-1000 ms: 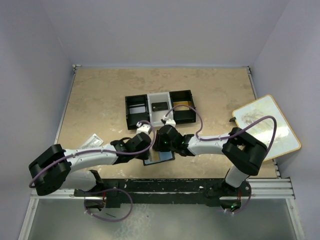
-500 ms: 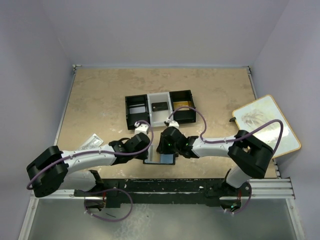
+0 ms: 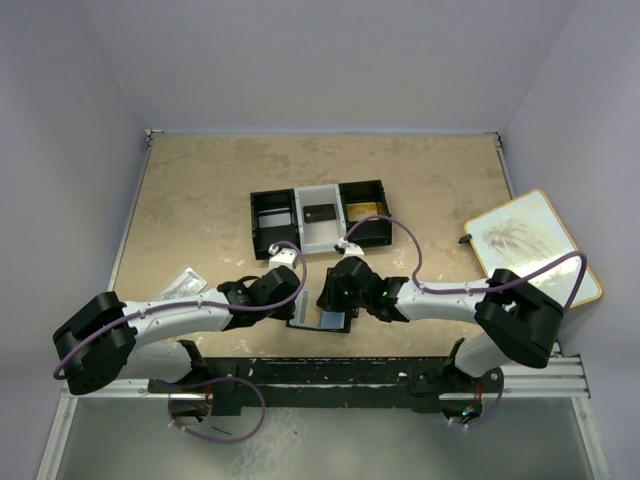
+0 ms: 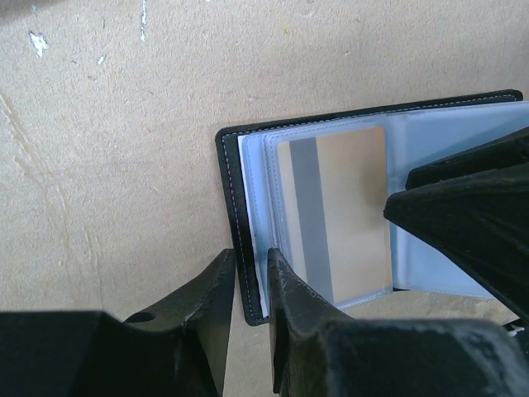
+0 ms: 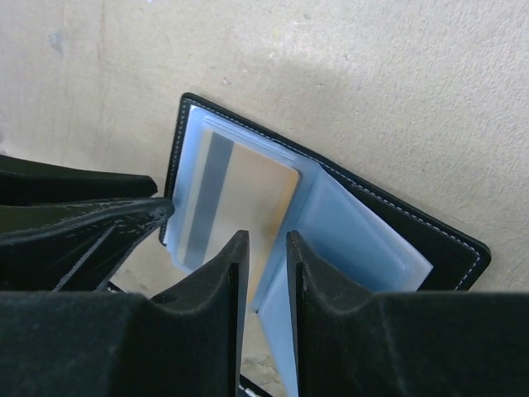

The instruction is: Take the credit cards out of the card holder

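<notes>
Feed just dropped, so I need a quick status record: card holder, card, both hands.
card holder: open, clear sleeves showing
gold card: inside a sleeve, striped side up
left hand: shut on the holder's left cover edge
right hand: fingers straddle a sleeve page; grip unclear
tray: dark card in middle compartment, tan card in right one

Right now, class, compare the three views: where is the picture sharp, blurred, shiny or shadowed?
Top external: light is even, but the card holder is small and half hidden. Left wrist: the left gripper is a soft blur near the lens; the gold card is sharp. Right wrist: the right gripper blurs likewise, the sleeves show a pale sheen.
</notes>
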